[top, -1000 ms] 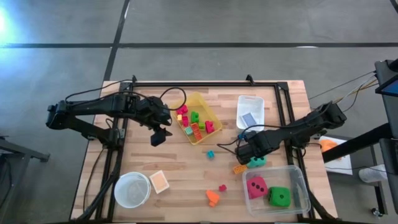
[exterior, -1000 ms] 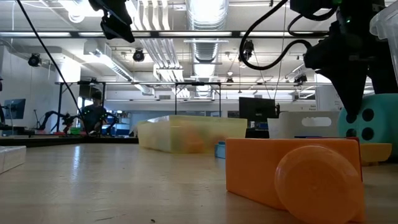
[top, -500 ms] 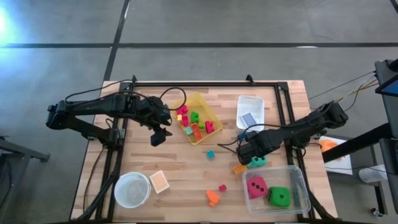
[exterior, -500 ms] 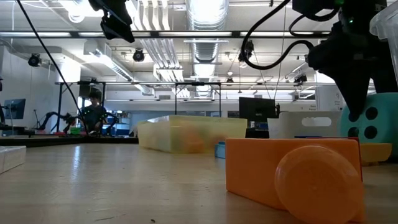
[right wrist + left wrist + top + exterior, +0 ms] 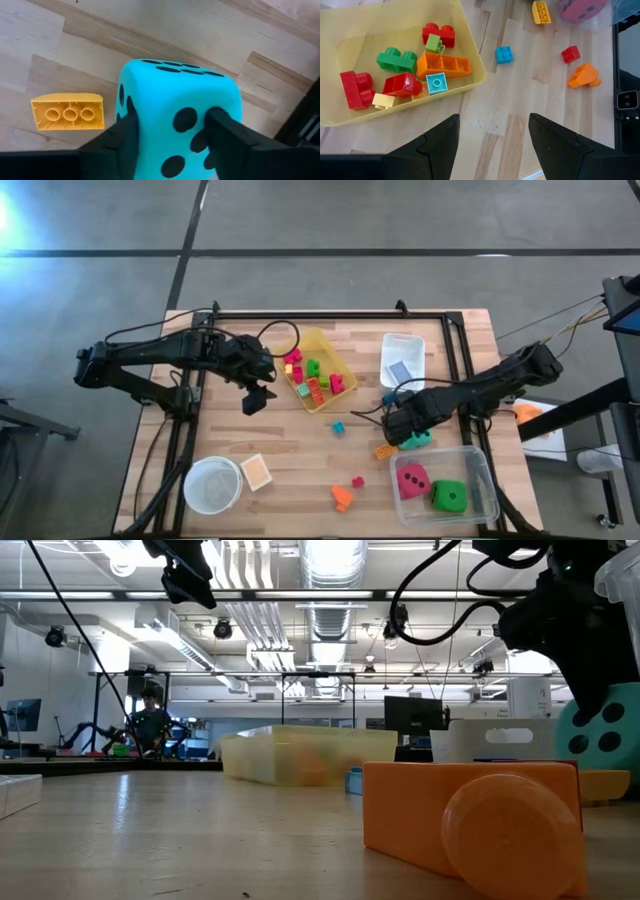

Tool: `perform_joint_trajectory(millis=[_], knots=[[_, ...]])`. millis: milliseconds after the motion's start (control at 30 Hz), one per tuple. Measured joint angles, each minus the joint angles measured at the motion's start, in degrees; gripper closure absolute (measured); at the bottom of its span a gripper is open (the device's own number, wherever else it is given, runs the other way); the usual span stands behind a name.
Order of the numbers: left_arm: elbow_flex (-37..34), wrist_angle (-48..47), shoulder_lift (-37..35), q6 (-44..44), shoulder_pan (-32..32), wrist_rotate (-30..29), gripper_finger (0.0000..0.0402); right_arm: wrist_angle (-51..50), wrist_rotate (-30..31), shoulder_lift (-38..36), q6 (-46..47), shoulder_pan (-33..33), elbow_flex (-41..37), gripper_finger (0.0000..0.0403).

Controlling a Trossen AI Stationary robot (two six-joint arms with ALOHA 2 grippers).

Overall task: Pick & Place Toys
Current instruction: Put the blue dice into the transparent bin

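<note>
The right gripper (image 5: 408,437) is pinching the teal die (image 5: 416,439) at about four o'clock from the table's centre, its two dark fingers (image 5: 125,132) pressing against opposite faces of the black-dotted cube. In the right wrist view the teal die (image 5: 180,120) is filling most of the frame, with an orange block (image 5: 67,112) lying hollow side up on the wood just beside it. From table level, the die (image 5: 602,730) is showing at the far right under the dark arm, behind a large orange block (image 5: 470,825) sitting in the foreground.

The left gripper (image 5: 255,400) is hovering above the table at about ten o'clock from centre, its fingers (image 5: 440,142) standing spread and holding nothing, just beside the yellow bin (image 5: 340,402). That bin (image 5: 465,30) is holding red, green, orange, yellow and teal blocks.

Loose toys are lying on the table (image 5: 290,450): a small blue block (image 5: 339,427) near the centre, a red block (image 5: 357,481) and an orange piece (image 5: 342,498) toward six o'clock. The clear bin (image 5: 484,470) at five o'clock is holding the pink-red die (image 5: 412,479) and the green die (image 5: 449,497). A white bowl (image 5: 212,485) is sitting at eight o'clock, and a white bin (image 5: 402,360) at two o'clock.
</note>
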Motion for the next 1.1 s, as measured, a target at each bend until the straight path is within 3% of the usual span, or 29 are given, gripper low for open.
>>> perform_joint_trajectory(millis=[100, 267, 767, 900, 1100], knots=[[0.0, 0.0, 0.0, 0.0, 0.0, 0.0, 0.0161, 0.1, -0.6, 0.0, 0.2, 0.0, 0.0, 0.0258], [0.0, 0.0, 0.0, 0.0, 0.0, 0.0, 0.0161, 0.4, -1.3, 0.0, 0.1, 0.0, 0.0, 0.0283], [0.0, 0.0, 0.0, 0.1, 0.0, 0.0, 0.0161, -4.8, 0.2, 0.6, -2.5, 0.2, 5.0, 0.0295], [0.0, 0.0, 0.0, 0.1, 0.0, 0.0, 0.0161, -6.1, 2.4, 0.5, -4.6, 0.2, 8.6, 0.0372], [0.0, 0.0, 0.0, 0.1, 0.0, 0.0, 0.0161, -8.0, 5.5, 0.5, -6.2, 0.2, 12.1, 0.0375]])
